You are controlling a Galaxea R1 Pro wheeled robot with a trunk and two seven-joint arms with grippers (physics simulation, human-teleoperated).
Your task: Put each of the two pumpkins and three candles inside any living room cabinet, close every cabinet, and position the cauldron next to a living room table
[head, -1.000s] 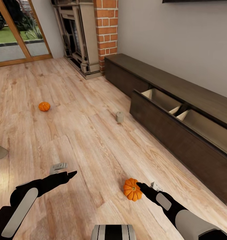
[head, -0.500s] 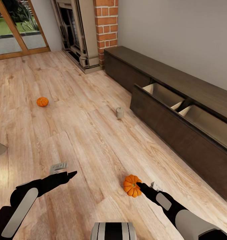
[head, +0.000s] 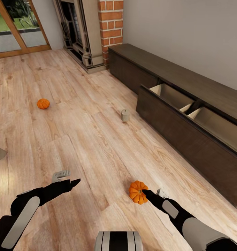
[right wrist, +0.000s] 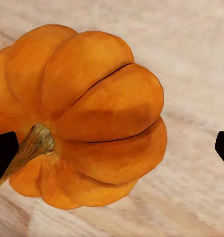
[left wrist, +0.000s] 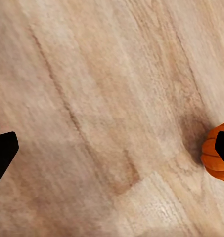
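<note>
Nearest, the right jaws (head: pixel 145 191) are spread wide and reach toward a pumpkin (head: pixel 137 192) on the floor (head: pixel 97 146). In the right wrist view the two dark fingertips sit at the opposite edges with the pumpkin (right wrist: pixel 79 116) between them, not yet pinched. It lies tipped, its woody stem pointing sideways. Its skin is smooth, deep orange and cut into plump ribs.

The left jaws (head: pixel 68 178) hang over bare planks, also spread, holding nothing. The left wrist view catches the same pumpkin (left wrist: pixel 216 153) off to one side.

By my reading the task is barely started. Nothing shows inside the cabinet, and the first pick-up is only being lined up.

Farther on, one candle (head: pixel 125 115), a stubby matt beige cylinder, stands upright on the floor near the cabinet (head: pixel 188 122). That unit is long, low and dark brown wood. One drawer is pulled out, showing pale divided compartments that look empty.

A second pumpkin (head: pixel 43 103) sits well apart to the left, out in the open room. A pale grey shape at the left edge is cut off, and I cannot tell what it is.

The floor is light, grained wood plank. Beyond it rise a red brick chimney (head: pixel 110 21) and glass doors (head: pixel 17 28).

Left to do: both pumpkins, the candles, closing the drawer, then the cauldron.
</note>
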